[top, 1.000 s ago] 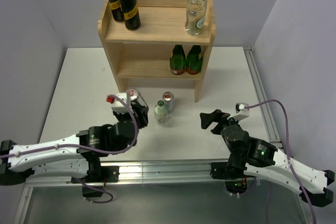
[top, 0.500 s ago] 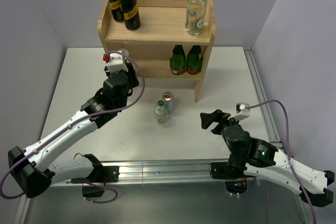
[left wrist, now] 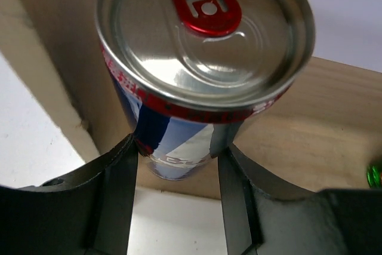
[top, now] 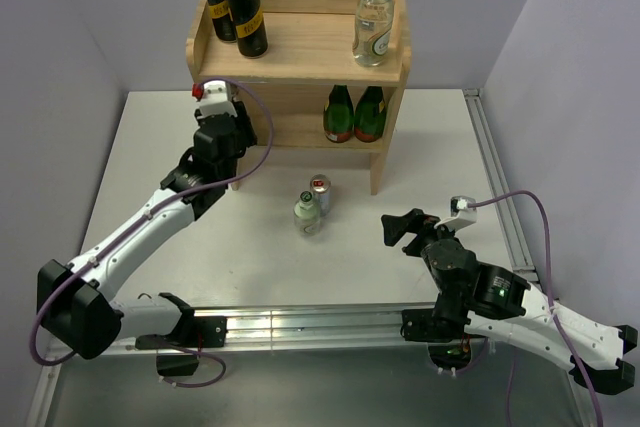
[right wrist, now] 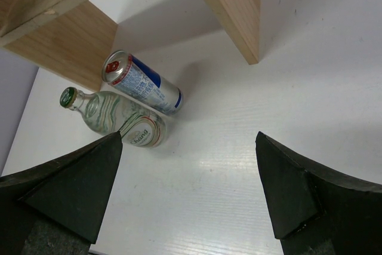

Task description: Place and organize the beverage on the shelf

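The silver-blue-red can (left wrist: 203, 58) with a red pull tab is clamped between the jaws of the left gripper (left wrist: 177, 154), which press on its body below the rim. It is held close against the left front of the shelf (top: 300, 57), at about the level of the lower tier, with bare wood right behind it in the left wrist view. From above, the gripper hides the can.

On the shelf's rimmed top board, two black cans with gold bands (top: 245, 12) stand touching at the left end, and a clear green-capped bottle (top: 373, 22) stands at the right end. Two dark green bottles (top: 339, 114) stand side by side on the lower tier, to the right.

On the white desk (top: 420, 147) in front of the shelf, a second silver-blue-red can (right wrist: 142, 83) and a second clear green-capped bottle (right wrist: 119, 117) stand upright, just beside each other.

The right gripper (top: 400, 227) hangs over the desk, well to the right of that pair, its jaws spread wide with nothing between them.
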Tool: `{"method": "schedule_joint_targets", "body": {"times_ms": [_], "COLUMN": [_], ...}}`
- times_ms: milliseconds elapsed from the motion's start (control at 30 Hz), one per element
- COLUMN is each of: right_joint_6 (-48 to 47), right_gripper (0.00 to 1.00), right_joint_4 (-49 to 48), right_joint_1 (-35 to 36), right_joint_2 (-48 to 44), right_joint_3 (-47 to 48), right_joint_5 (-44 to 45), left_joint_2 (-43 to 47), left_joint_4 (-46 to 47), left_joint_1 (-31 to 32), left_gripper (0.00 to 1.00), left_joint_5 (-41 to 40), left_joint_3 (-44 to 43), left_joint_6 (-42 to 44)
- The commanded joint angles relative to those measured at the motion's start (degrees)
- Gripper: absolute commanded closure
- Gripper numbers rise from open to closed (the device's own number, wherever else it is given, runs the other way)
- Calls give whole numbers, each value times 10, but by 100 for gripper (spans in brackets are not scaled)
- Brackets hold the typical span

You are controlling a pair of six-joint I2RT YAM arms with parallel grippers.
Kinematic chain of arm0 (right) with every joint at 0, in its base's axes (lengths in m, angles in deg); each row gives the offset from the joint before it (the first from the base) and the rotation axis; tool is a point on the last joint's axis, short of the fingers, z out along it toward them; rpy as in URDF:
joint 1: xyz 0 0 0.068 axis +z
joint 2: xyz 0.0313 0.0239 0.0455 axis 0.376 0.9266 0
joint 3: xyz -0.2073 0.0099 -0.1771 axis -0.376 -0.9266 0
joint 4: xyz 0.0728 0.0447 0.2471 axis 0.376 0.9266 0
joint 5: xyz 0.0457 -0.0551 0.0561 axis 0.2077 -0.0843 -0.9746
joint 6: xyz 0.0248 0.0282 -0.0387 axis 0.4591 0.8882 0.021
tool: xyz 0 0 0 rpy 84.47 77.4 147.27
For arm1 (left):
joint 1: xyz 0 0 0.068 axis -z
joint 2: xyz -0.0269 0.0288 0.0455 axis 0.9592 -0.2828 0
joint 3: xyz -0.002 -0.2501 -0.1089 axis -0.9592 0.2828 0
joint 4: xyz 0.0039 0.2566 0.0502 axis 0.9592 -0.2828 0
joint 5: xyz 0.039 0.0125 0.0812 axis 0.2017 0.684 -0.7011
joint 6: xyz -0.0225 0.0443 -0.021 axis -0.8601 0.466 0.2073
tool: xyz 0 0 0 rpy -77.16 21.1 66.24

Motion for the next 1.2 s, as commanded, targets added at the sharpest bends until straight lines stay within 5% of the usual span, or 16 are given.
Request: {"method": "schedule_joint_targets", "body": {"times_ms": [0,333,433,567,633,833,1167], "right_joint_6": [-4,-3,-3,-3,-3,-2,-2], "right_gripper": [0,0,0,0,0,0,0], "right_joint_4": [-17,-19,-19,-18,-18,-18,-19], "right_joint_1": [3,3,3,3,3,3,3], "right_joint_2": [4,6,7,7,5,9,11], "right_joint_3": [0,-1,0,0,-1,0,0], "right_joint_5": [12,13,13,13,12,13,14], "left_joint_2": [-14,-51,-55,-50,-47,-33,39], "left_joint_4": [93,92,88,88,85,73,34], "left_joint_1": [-7,-10,-10,-10,-10,-10,1], "left_gripper": [100,99,86,41,27,6,1], "left_joint_5": [11,-13,-21,-23,-23,-22,5], "left_joint_3": [-6,10,14,24,26,27,36], "left_joint_6": [7,-1,-7,-10,-12,-10,-30]}}
